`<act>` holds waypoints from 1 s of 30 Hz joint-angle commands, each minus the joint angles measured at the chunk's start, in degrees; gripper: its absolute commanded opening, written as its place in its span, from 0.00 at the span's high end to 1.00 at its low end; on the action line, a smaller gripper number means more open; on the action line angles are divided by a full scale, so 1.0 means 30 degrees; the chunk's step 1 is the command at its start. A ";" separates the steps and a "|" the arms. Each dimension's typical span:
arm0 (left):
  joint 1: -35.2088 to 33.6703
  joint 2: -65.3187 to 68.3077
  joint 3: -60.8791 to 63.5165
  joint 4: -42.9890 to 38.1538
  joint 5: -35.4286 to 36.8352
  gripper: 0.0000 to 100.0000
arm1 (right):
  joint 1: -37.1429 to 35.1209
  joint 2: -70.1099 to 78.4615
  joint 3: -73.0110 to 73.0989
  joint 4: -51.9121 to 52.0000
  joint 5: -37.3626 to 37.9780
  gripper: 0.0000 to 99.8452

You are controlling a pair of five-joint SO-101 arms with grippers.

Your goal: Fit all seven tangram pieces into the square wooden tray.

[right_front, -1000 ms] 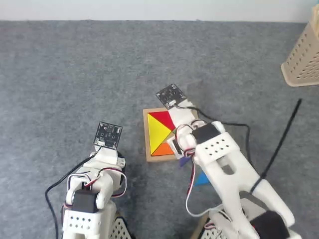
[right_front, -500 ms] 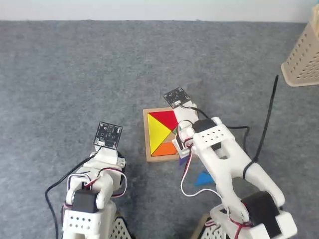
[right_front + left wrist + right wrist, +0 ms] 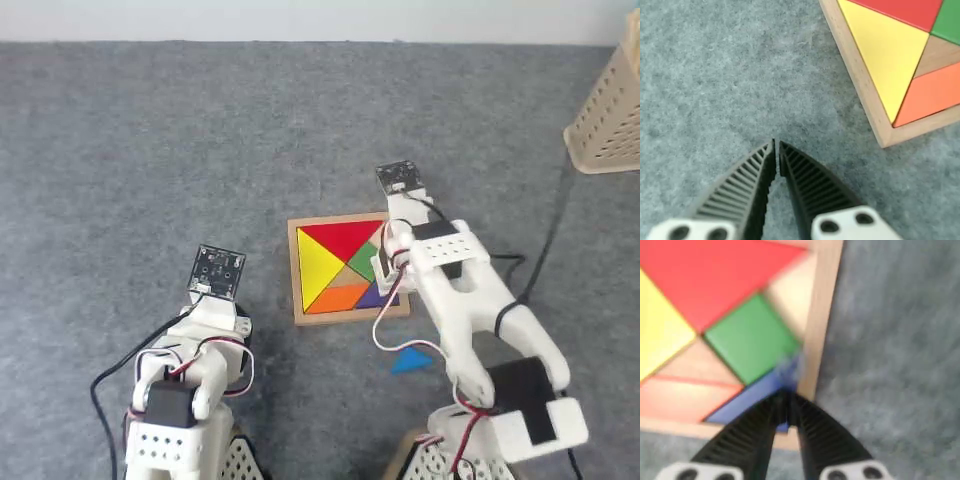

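Note:
The square wooden tray [image 3: 293, 270] lies mid-table and holds a red triangle [image 3: 345, 238], a yellow triangle [image 3: 318, 265], a green square [image 3: 365, 262] and an orange piece [image 3: 340, 297]. A purple piece [image 3: 752, 399] sits at the tray's near right corner, one end tipped up against the rim [image 3: 822, 325]. My right gripper [image 3: 786, 399] is shut on that end. A blue triangle [image 3: 408, 360] lies on the carpet just nearer than the tray. My left gripper [image 3: 776, 146] is shut with nothing in it, over carpet left of the tray [image 3: 855, 70].
A cream slotted basket [image 3: 610, 110] stands at the far right. Open grey carpet stretches behind and to the left of the tray. Bare wood [image 3: 790, 290] shows between the green square and the tray's rim.
My right arm swung to the right and farther out. The purple piece went from the carpet at the tray's near edge into the tray's near right corner. The left arm stayed put.

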 commanded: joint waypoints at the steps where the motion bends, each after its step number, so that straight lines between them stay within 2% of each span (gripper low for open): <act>1: 0.0000 -0.0410 -0.0366 0.0117 0.0117 0.99 | 0.0308 0.0542 -0.0557 -0.0073 -0.0293 0.99; 6: 0.0000 -0.0410 -0.0366 0.0117 0.0117 0.99 | 0.0161 0.0073 -0.0850 0.0337 -0.0264 0.99; 15: 0.0000 -0.0410 -0.0366 0.0117 0.0117 0.99 | 0.0718 -0.7223 0.0029 0.4322 -0.0059 0.99; 19: 0.0000 -0.0410 -0.0366 0.0117 0.0117 0.99 | 0.0542 -0.7810 0.1348 0.5875 0.4864 0.99; 22: 0.0000 -0.0410 -0.0366 0.0117 0.0117 0.99 | 0.0484 -0.7311 0.1934 0.7018 0.5070 0.99; 26: 0.0000 -0.0410 -0.0366 0.0117 0.0117 0.99 | -0.1392 -0.6784 0.3634 0.6667 0.7853 0.99; 30: 0.0000 -0.0410 -0.0366 0.0117 0.0117 0.99 | -0.2300 -0.6579 0.4659 0.5670 0.7355 0.98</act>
